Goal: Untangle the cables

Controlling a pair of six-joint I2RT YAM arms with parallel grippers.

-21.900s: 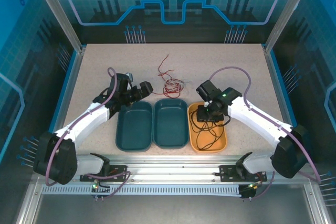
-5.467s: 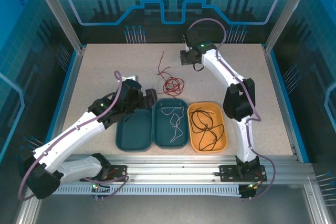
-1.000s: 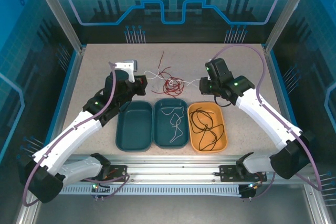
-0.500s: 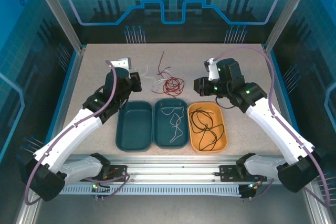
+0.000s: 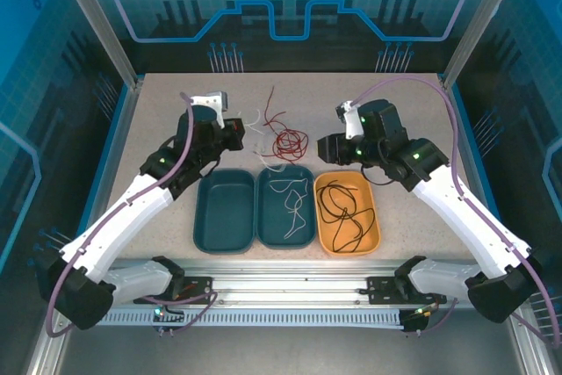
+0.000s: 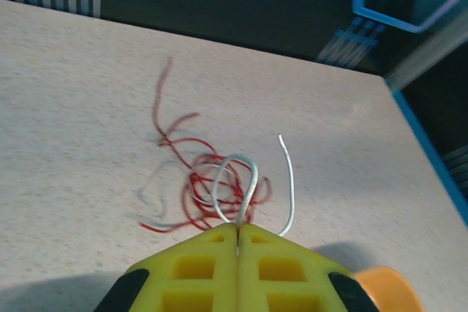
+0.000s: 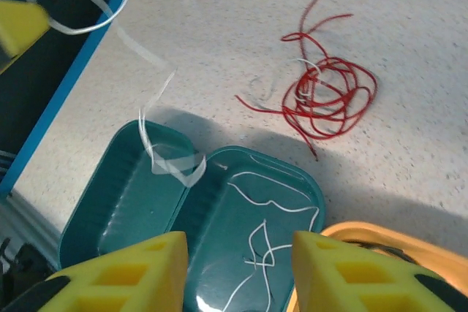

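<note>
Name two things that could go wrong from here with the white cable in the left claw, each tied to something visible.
1. The left claw pinches the white cable only at one point along its length, so it might slip free.
2. The loose tail dangles close to the red cables and near the rim between the teal trays; it could snag the tangle or drop into the bare left tray.

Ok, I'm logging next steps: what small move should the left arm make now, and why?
Probably swing the left gripper, shut on the white cable, over the middle teal tray and lower it. The strand dangles apart from the red cable, the right gripper stands open, and that tray holds a second white wire.
</note>
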